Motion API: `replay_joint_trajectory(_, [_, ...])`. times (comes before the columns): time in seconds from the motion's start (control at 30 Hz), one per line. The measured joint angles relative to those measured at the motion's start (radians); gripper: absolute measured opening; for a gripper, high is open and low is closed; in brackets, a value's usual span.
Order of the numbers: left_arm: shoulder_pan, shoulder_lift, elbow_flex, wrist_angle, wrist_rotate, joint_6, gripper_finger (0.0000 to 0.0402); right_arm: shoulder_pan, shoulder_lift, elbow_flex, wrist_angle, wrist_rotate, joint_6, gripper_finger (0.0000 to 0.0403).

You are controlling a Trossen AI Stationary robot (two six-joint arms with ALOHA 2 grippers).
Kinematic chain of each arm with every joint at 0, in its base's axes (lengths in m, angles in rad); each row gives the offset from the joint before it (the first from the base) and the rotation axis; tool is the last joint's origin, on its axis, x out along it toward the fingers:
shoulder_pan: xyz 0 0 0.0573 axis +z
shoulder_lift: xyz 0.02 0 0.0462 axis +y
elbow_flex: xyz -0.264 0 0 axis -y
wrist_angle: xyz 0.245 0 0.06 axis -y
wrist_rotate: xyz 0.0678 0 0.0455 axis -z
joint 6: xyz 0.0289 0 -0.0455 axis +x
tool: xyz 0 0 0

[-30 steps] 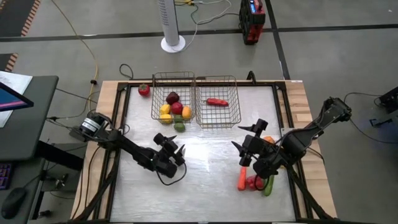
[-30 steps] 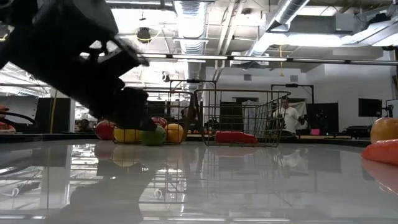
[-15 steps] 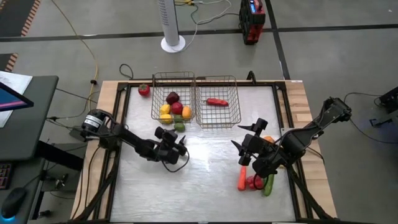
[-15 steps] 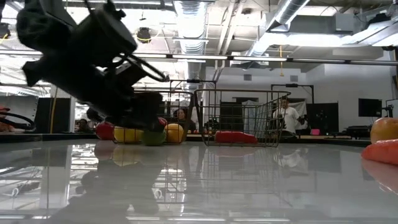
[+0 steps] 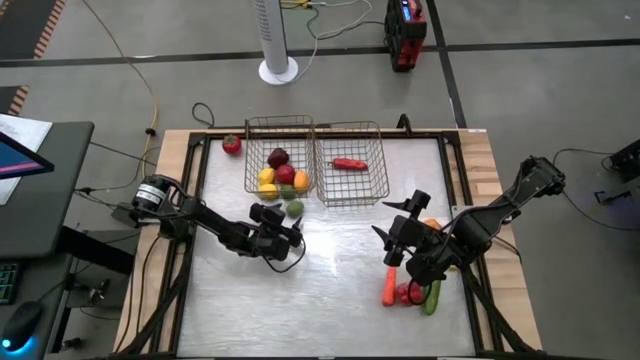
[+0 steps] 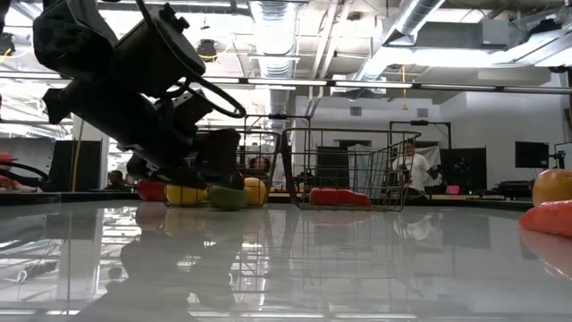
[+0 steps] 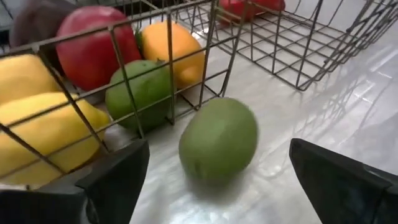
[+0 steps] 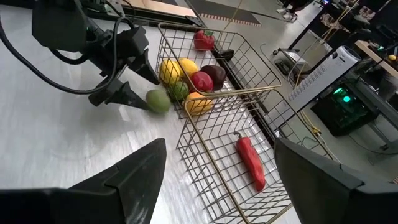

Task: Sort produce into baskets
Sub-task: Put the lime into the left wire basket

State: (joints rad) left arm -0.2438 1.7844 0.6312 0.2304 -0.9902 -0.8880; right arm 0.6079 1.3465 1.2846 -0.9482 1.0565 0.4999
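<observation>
A green lime lies on the table just outside the near wall of the left basket. My left gripper is low on the near side of the lime and open, one finger on either side and clear of it. Inside that basket are lemons, a red apple, an orange and a second lime. The right basket holds a red chili. My right gripper hangs open above the table, with nothing between its fingers.
Near the right edge lie a carrot, a cucumber, a small red piece and an orange. A red fruit sits left of the baskets. The table's middle and near part are bare.
My left gripper has gone toward the far edge, up to the left basket, rolling as it went. In the low view its fingers now stand wider apart. A green lime now lies on the table just ahead of them, against the basket's near wall.
</observation>
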Motion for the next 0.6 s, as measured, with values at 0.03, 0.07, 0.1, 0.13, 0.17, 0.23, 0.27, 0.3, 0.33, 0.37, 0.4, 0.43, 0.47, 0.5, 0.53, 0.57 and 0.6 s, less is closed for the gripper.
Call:
replay_joint_trajectory(0.03, [-0.004, 0.0, 0.0, -0.008, -0.002, -0.017, 0.0378, 0.0, 0.0, 0.0, 0.0, 0.0, 0.0, 0.0324])
replay_joint_trajectory(0.07, [-0.008, 0.0, 0.0, -0.02, -0.011, -0.033, 0.0379, 0.0, 0.0, 0.0, 0.0, 0.0, 0.0, 0.0324])
replay_joint_trajectory(0.1, [-0.011, 0.0, 0.0, -0.03, -0.025, -0.047, 0.0379, 0.0, 0.0, 0.0, 0.0, 0.0, 0.0, 0.0324])
replay_joint_trajectory(0.13, [-0.012, 0.0, 0.0, -0.034, -0.039, -0.06, 0.0379, 0.0, 0.0, 0.0, 0.0, 0.0, 0.0, 0.0324])
replay_joint_trajectory(0.17, [-0.012, 0.0, 0.0, -0.034, -0.048, -0.067, 0.0379, 0.0, 0.0, 0.0, 0.0, 0.0, 0.0, 0.0324])
replay_joint_trajectory(0.23, [-0.01, 0.0, 0.001, -0.032, -0.055, -0.078, 0.038, 0.0, 0.0, 0.0, 0.002, 0.0, 0.0, 0.0324])
replay_joint_trajectory(0.27, [-0.01, 0.001, 0.002, -0.032, -0.056, -0.08, 0.038, 0.0, 0.0, 0.0, 0.002, 0.0, 0.0, 0.0324])
replay_joint_trajectory(0.3, [-0.012, 0.005, 0.008, -0.032, -0.057, -0.078, 0.038, 0.0, 0.0, 0.0, 0.002, 0.0, -0.001, 0.0324])
replay_joint_trajectory(0.33, [-0.012, 0.014, 0.016, -0.029, -0.059, -0.067, 0.038, -0.001, 0.0, 0.0, 0.002, 0.0, -0.001, 0.0324])
replay_joint_trajectory(0.37, [-0.015, 0.021, 0.025, -0.029, -0.061, -0.048, 0.038, -0.001, 0.0, 0.0, 0.002, 0.0, -0.001, 0.0324])
replay_joint_trajectory(0.4, [-0.018, 0.034, 0.037, -0.03, -0.066, -0.027, 0.038, -0.001, 0.0, 0.0, 0.002, 0.0, -0.001, 0.0324])
replay_joint_trajectory(0.43, [-0.019, 0.051, 0.054, -0.029, -0.07, -0.006, 0.038, -0.001, 0.0, 0.0, 0.002, 0.0, -0.002, 0.0324])
replay_joint_trajectory(0.47, [-0.021, 0.07, 0.073, -0.027, -0.069, 0.013, 0.038, -0.001, 0.0, 0.0, 0.003, 0.0, -0.002, 0.0324])
replay_joint_trajectory(0.5, [-0.021, 0.092, 0.089, -0.028, -0.069, 0.03, 0.038, -0.001, 0.0, 0.0, 0.003, 0.0, -0.003, 0.0324])
replay_joint_trajectory(0.53, [-0.021, 0.117, 0.109, -0.03, -0.069, 0.043, 0.038, -0.001, 0.0, 0.0, 0.005, 0.0, -0.003, 0.0324])
replay_joint_trajectory(0.57, [-0.021, 0.142, 0.131, -0.029, -0.065, 0.052, 0.038, -0.001, 0.0, 0.0, 0.007, 0.0, -0.003, 0.0324])
replay_joint_trajectory(0.6, [-0.021, 0.17, 0.15, -0.029, -0.065, 0.056, 0.038, -0.001, 0.0, 0.0, 0.007, 0.0, -0.003, 0.0324])
